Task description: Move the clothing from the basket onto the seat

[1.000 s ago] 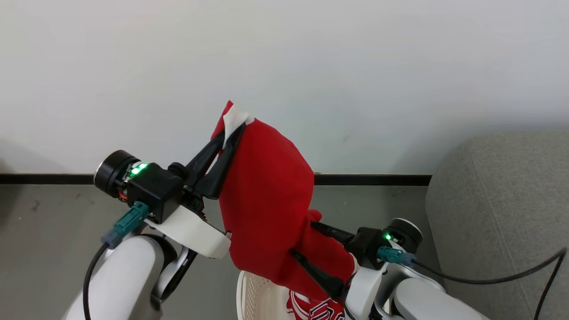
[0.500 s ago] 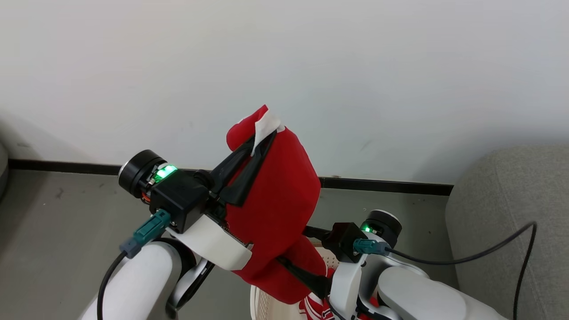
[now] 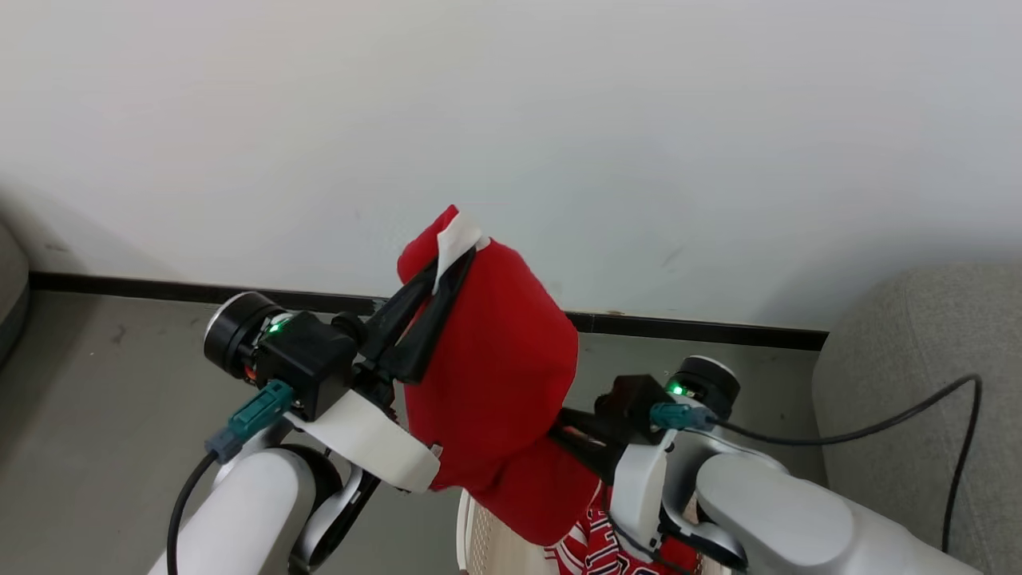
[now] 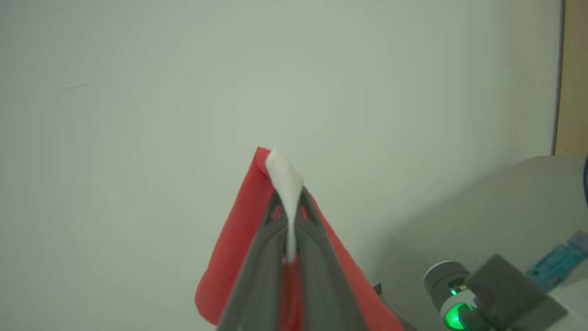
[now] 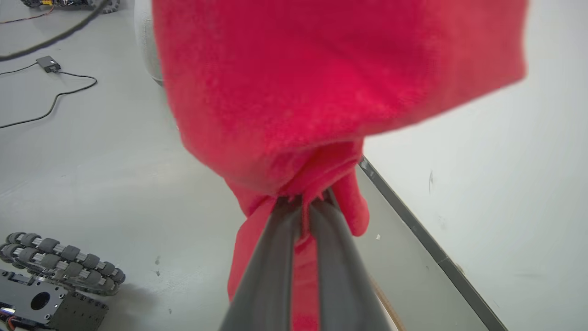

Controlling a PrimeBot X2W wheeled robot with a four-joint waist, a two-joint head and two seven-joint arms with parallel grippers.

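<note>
Your right claw, open a second ago, now pinches the lower fold of the red garment; your left claw stays clamped on its white trim. It hangs above the basket, in my judgement ready to carry to the sofa.

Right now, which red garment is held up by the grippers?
The plain red garment with white trim, pinched by the left gripper and the right gripper; the lettered garment lies in the basket.

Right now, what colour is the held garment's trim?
White trim on the red garment; left wrist view.
</note>
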